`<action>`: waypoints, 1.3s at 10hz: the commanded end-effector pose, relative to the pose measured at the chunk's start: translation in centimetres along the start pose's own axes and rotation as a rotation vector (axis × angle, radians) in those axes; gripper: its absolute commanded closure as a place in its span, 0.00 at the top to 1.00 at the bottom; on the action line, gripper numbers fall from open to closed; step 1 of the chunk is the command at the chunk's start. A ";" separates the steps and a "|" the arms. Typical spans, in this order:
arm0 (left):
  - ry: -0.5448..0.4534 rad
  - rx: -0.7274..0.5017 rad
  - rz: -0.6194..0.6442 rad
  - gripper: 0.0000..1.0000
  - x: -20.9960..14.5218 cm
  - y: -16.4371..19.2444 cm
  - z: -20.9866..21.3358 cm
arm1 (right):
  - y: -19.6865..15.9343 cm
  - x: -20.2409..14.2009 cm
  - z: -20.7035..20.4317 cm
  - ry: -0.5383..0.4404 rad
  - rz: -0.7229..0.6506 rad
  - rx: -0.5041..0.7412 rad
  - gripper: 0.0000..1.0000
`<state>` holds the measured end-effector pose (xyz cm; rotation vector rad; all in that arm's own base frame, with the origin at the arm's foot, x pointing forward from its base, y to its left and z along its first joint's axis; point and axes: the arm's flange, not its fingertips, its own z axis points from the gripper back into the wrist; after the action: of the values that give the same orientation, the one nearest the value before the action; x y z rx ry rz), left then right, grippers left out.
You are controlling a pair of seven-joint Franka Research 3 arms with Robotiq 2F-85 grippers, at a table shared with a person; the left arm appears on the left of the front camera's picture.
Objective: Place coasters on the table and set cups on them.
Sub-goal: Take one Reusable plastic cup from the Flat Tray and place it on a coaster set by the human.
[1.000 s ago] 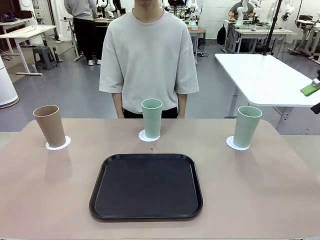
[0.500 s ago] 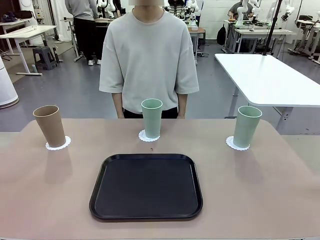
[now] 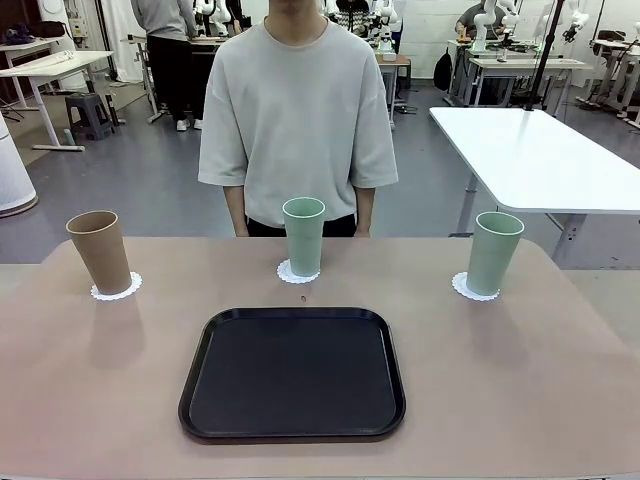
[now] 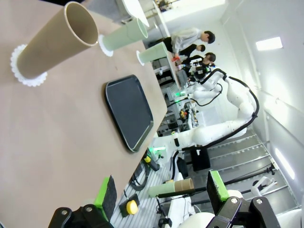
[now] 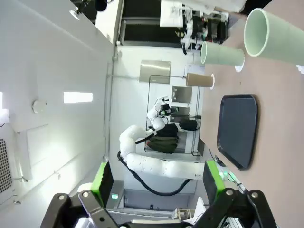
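Three cups stand upright on the beige table (image 3: 90, 390), each on a white lacy coaster. The tan-brown cup (image 3: 99, 250) is on the left coaster (image 3: 116, 291), one mint cup (image 3: 303, 235) on the middle coaster (image 3: 295, 274), the other mint cup (image 3: 494, 252) on the right coaster (image 3: 473, 290). My left gripper (image 4: 161, 192) is open and holds nothing, back from the brown cup (image 4: 52, 40). Off the table's side, my right gripper (image 5: 158, 179) is also open with nothing in it, and the nearest mint cup (image 5: 275, 40) lies well beyond its fingers.
A black rounded-square tray (image 3: 293, 372) with nothing on it lies at the table's near centre. A person in a grey T-shirt (image 3: 297, 110) stands at the far edge behind the middle cup, arms down. A white table (image 3: 530, 155) stands at the back right.
A second ago my right gripper's tip showed at the front view's right edge; it has since drawn out of that view. The cups, coasters and tray have not moved.
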<state>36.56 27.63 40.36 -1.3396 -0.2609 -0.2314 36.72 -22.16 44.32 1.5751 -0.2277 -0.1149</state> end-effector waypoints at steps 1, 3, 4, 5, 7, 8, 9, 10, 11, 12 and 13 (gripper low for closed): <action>-0.004 0.003 -0.002 1.00 -0.1 -0.3 0.0 | 1.0 -0.1 0.3 0.058 0.010 -0.090 1.00; -0.004 0.003 -0.002 1.00 -0.1 -0.3 0.0 | 2.1 0.1 -0.4 0.135 0.001 -0.172 1.00; -0.004 0.003 -0.002 1.00 -0.1 -0.3 0.0 | 3.0 0.3 -0.8 0.156 -0.001 -0.215 1.00; -0.004 0.003 -0.002 1.00 -0.1 -0.3 0.0 | 4.1 0.8 -1.6 0.206 0.012 -0.283 1.00; -0.004 0.003 -0.002 1.00 -0.1 -0.3 0.0 | 2.2 0.4 -0.5 0.130 0.008 -0.159 1.00; -0.004 0.003 -0.002 1.00 -0.1 -0.3 0.0 | 2.2 0.4 -0.5 0.130 0.008 -0.159 1.00; -0.004 0.003 -0.002 1.00 -0.1 -0.3 0.0 | 2.2 0.4 -0.5 0.130 0.008 -0.159 1.00; -0.004 0.003 -0.002 1.00 -0.1 -0.3 0.0 | 2.2 0.4 -0.5 0.130 0.008 -0.159 1.00; -0.004 0.003 -0.002 1.00 -0.1 -0.3 0.0 | 2.2 0.4 -0.5 0.130 0.008 -0.159 1.00; -0.004 0.003 -0.002 1.00 -0.1 -0.3 0.0 | 2.2 0.4 -0.5 0.130 0.008 -0.159 1.00; -0.004 0.003 -0.002 1.00 -0.1 -0.3 0.0 | 2.2 0.4 -0.5 0.130 0.008 -0.159 1.00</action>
<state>36.57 27.62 40.36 -1.3398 -0.2606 -0.2317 37.12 -21.86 46.47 1.3911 -0.0997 -0.0217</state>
